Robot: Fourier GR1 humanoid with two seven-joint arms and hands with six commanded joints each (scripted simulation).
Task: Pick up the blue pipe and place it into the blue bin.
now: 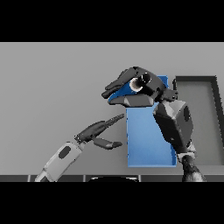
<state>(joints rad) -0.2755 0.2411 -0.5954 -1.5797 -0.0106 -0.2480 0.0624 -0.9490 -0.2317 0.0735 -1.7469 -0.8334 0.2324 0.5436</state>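
My right hand (131,85) hovers over the far left end of the blue bin (146,144), fingers and thumb curled round the blue pipe (127,90), of which only a small blue part shows between them. The bin is a long shallow blue tray running from near the table's front edge toward the back. My left hand (98,131) is to the left of the bin, low over the table, fingers straight and pointing toward the bin, holding nothing.
A dark grey bin (215,122) with a grey floor stands right of the blue bin, partly hidden by my right forearm (175,122). The grey table (52,83) stretches to the left and back.
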